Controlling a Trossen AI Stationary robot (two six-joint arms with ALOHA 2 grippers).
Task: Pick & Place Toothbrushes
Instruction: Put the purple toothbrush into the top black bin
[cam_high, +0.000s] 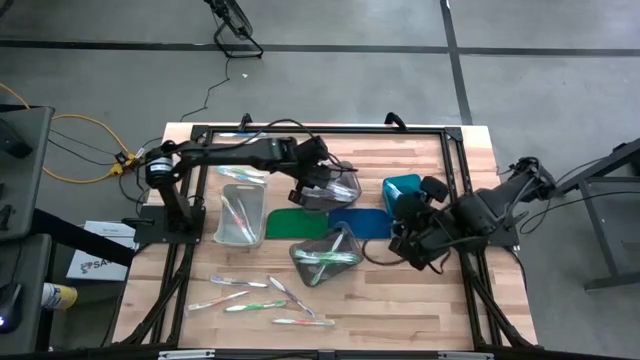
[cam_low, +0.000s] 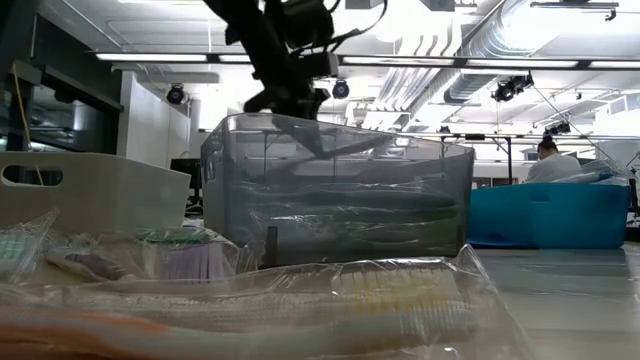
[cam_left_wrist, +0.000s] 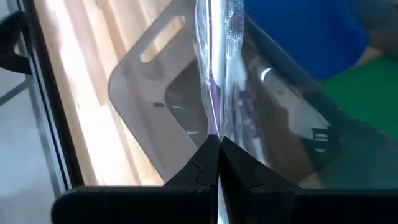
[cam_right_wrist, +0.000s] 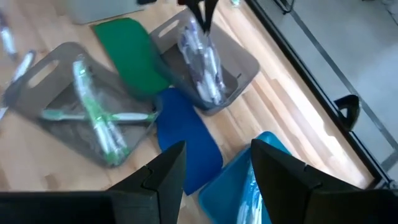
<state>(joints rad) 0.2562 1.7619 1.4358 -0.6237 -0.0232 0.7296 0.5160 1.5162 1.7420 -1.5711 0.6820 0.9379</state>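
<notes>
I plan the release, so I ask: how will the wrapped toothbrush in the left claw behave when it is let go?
The wrapped toothbrush hangs from the shut left claw above the grey bin. Its crinkled clear wrapper is probably light and slippery, so it may flutter or cling.

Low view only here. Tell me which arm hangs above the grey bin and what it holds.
Observer: The left gripper. It is shut on a wrapped toothbrush.
Operator: Say which bin is under it.
Observer: The far grey bin, beside the green mat, not the nearer one.
Operator: Report the right arm.
Observer: The right gripper is open and empty, hovering by the teal bin.
</notes>
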